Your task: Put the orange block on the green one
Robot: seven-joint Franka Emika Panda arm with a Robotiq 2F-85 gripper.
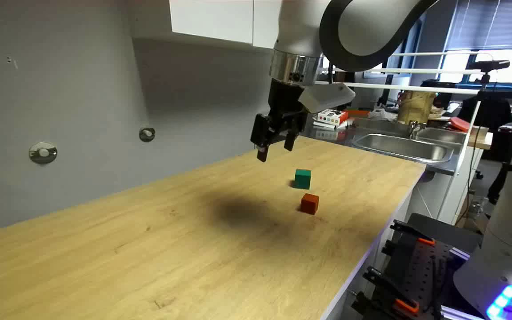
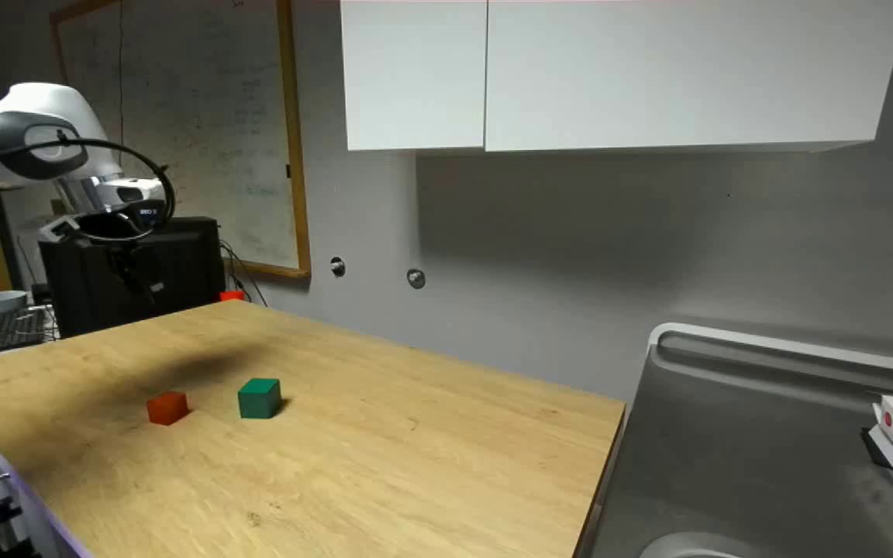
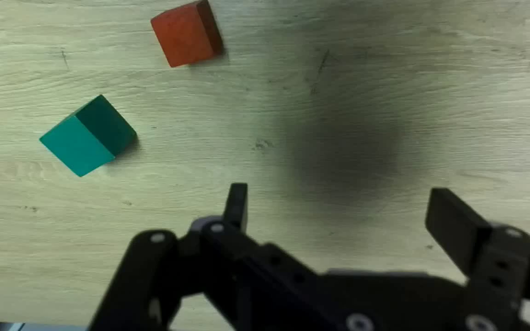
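The orange block (image 1: pixel 309 204) is a small red-orange cube lying on the wooden table; it also shows in an exterior view (image 2: pixel 167 408) and at the top of the wrist view (image 3: pixel 187 36). The green block (image 1: pixel 302 179) is a similar cube on the table, apart from the orange one; it also shows in an exterior view (image 2: pixel 259 398) and at the left of the wrist view (image 3: pixel 83 140). My gripper (image 1: pixel 276 150) is open, well above the table. In the wrist view its fingers (image 3: pixel 338 193) are wide apart with nothing between them, and both blocks lie outside them.
The wooden tabletop (image 1: pixel 149 249) runs along a grey wall. A metal sink (image 1: pixel 402 146) and a small box (image 1: pixel 332 117) stand beyond one end. White cabinets (image 2: pixel 609 77) hang above the wall side. A black monitor (image 2: pixel 183 271) stands behind the arm in an exterior view.
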